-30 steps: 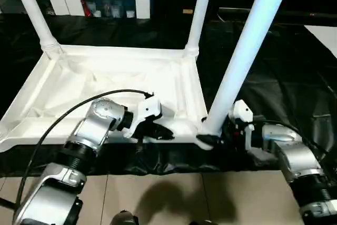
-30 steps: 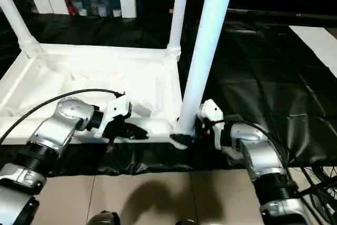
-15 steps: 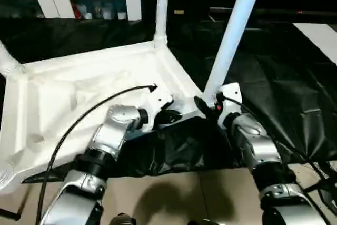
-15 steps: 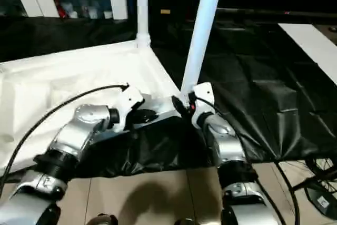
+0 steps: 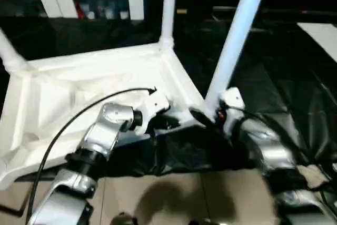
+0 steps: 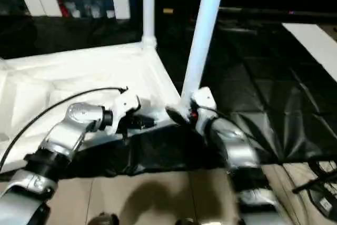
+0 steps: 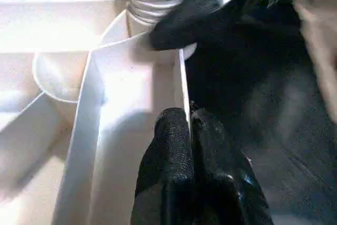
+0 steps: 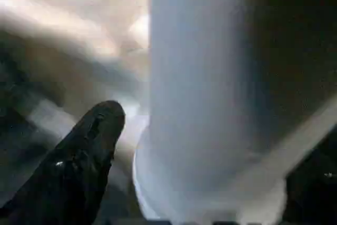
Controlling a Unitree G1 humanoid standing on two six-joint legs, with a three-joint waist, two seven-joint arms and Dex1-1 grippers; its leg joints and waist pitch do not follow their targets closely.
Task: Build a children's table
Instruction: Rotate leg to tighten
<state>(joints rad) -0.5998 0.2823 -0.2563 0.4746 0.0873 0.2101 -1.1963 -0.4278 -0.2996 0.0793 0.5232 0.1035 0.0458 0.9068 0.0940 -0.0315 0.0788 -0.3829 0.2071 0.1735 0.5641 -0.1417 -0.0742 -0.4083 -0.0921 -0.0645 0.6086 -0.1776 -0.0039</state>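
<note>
The table top point(image 5: 95, 85) lies underside up on black sheeting point(image 5: 295, 93), legs point(image 5: 239, 30) standing in its corner sockets. The left tool point(image 7: 190, 125) is clenched, resting at the top's near rim. The right tool point(image 5: 202, 115) sits at the near-right leg's base; I cannot tell its grip.

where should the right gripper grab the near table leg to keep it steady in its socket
Low on the near leg, just above the ribbed collar where it enters the table top corner socket. Come level from the robot's side, where the right gripper sits: the tube stands nearly upright, round and slim enough for the fingers to straddle.
</note>
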